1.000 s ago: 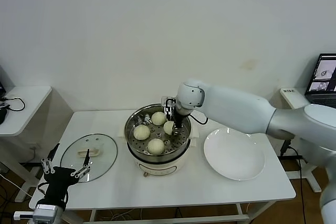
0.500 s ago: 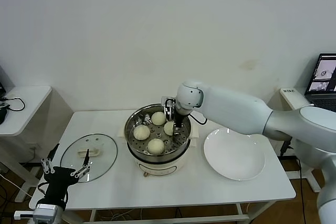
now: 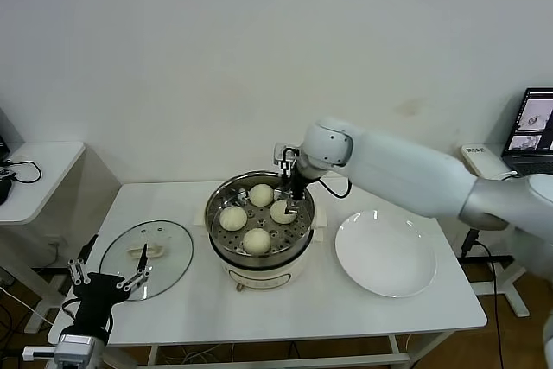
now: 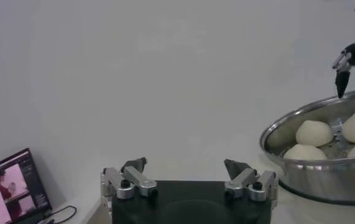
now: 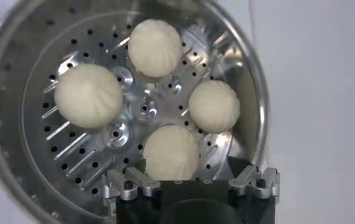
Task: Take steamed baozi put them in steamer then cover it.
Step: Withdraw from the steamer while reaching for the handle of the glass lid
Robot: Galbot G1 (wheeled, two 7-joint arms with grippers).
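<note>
All four baozi sit in steamer. Right claw open, empty, above them. Glass cover on table still to place; left claw open beside it.

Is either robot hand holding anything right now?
No. The right gripper hangs open over the baozi in the steamer; the left gripper, open, holds nothing.

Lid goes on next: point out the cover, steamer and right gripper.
cover (image 3: 169,248): head view, bare glass.
steamer (image 3: 220,199): head view, steel wall.
right gripper (image 3: 290,205): head view, between fingertips.
</note>
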